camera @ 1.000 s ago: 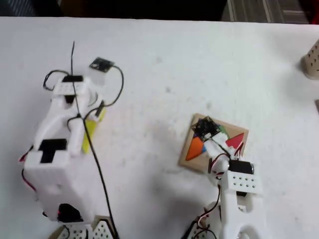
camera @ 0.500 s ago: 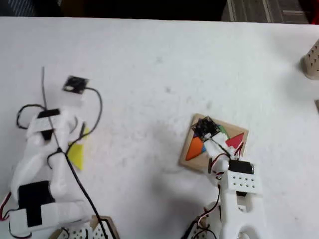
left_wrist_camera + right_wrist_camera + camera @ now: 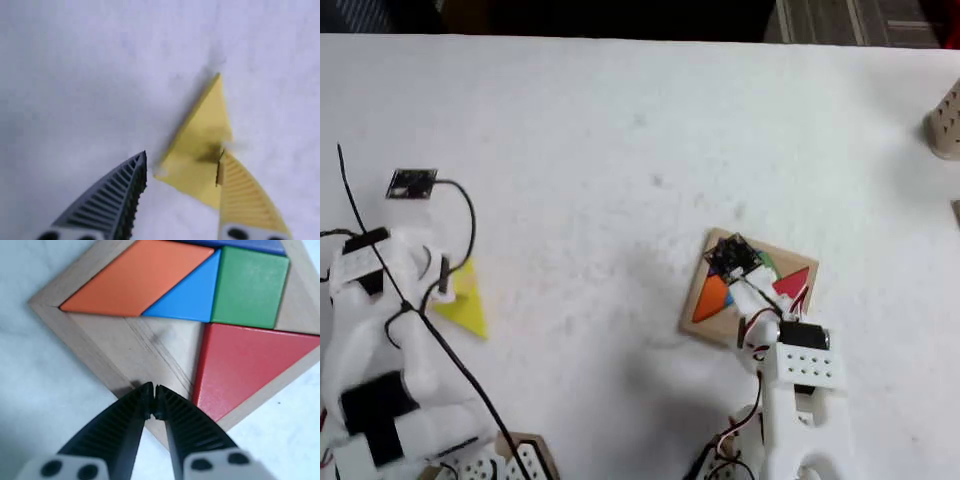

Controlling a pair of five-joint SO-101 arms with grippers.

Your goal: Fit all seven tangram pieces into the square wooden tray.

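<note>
The square wooden tray [image 3: 698, 285] lies right of the table's middle. In the right wrist view the tray [image 3: 105, 355] holds an orange parallelogram [image 3: 140, 277], a blue triangle [image 3: 192, 295], a green square [image 3: 250, 285] and a red triangle [image 3: 240, 365], with bare wood beside them. My right gripper [image 3: 153, 392] is shut with nothing in it, just over the tray's rim. A yellow triangle [image 3: 463, 303] lies on the table at far left. My left gripper [image 3: 181, 157] is open around one corner of the yellow triangle [image 3: 202, 140], which touches the yellow finger [image 3: 245, 200].
A small black board [image 3: 412, 183] on a black cable is the left arm's wrist camera. A beige holed block [image 3: 945, 125] stands at the right edge. The right arm [image 3: 800, 365] rises from the near edge in front of the tray.
The left arm has swung left and toward the near edge, and the yellow triangle has gone with it. The right arm and the tray have not moved.
</note>
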